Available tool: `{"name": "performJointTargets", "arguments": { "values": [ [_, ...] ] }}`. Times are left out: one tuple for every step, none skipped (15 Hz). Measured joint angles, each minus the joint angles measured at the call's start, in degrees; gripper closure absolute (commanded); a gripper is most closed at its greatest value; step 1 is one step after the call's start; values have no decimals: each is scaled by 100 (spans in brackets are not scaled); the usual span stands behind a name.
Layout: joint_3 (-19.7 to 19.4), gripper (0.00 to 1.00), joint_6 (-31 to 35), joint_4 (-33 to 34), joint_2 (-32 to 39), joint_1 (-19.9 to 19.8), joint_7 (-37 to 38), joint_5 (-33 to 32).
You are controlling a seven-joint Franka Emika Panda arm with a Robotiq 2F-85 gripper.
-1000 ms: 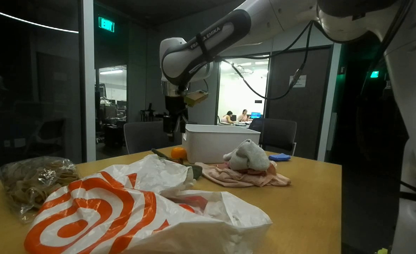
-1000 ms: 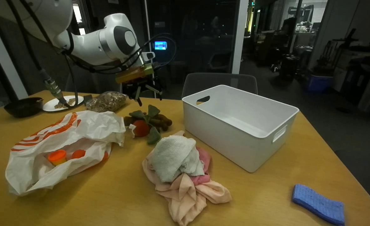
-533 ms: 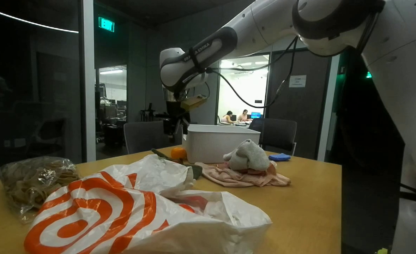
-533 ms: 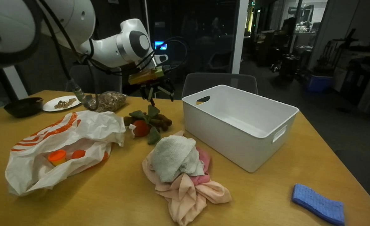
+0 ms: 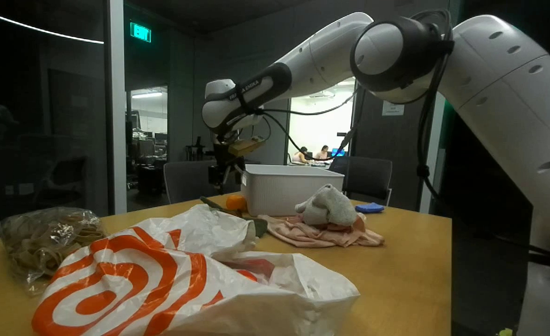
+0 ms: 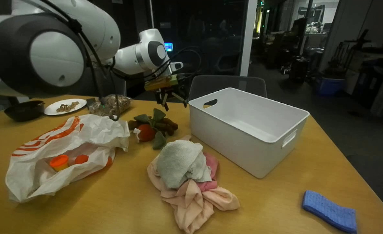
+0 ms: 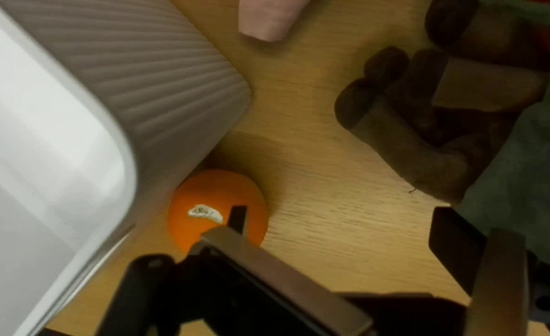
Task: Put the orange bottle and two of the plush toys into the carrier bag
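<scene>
1. Orange (image 7: 228, 191): on the worktop (image 6: 262, 208) by a corner of the white bin (image 6: 230, 146); can't tell if they touch. Looks like fruit, but I'd take it as the task's orange item.
2. Gripper (image 7: 344, 228): jaws spread wide, nothing held, hovering above. One finger (image 7: 286, 279) overlaps the orange in my wrist view; bare worktop in the gap, so not lined up.
3. My read: aligning for a pick, orange or brown toy, can't tell which. For the orange: centre it in the gap, turn so no finger wedges against the bin wall, drop past its widest part, then close. Off-centre, it'd likely roll.
4. Lift straight, clear the bin rim, then travel.
5. Brown toy (image 7: 480, 88): near the other finger, green-leafed red ball (image 6: 146, 133) beside it; one toy or two, unclear. I'd grab body, not leg.
6. Grey cloth (image 6: 180, 164) lies on pink cloth (image 6: 191, 201); may be plush toys, can't tell.
7. Bag (image 5: 177, 280): on its side, mouth gaping, orange-lidded tub (image 6: 59, 163) inside; possibly the bottle, already in. Release low and deep; thin plastic may snag.
</scene>
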Motion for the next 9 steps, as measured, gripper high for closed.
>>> {"name": "performJointTargets", "arguments": {
  "values": [
    [-34,0,-2,163,128,0,21,0],
    [-82,0,-6,324,255,0,56,0],
    [-143,0,-21,478,378,-1,89,0],
    [-209,0,-50,627,495,-6,120,-1],
    [-267,0,-75,773,609,-16,141,0],
    [-320,0,-125,921,722,-29,171,0],
    [-356,0,-173,1064,835,-52,194,1],
    [-376,0,-193,1198,940,-83,203,12],
    [-382,0,-198,1324,1040,-120,204,32]
  ]
}}
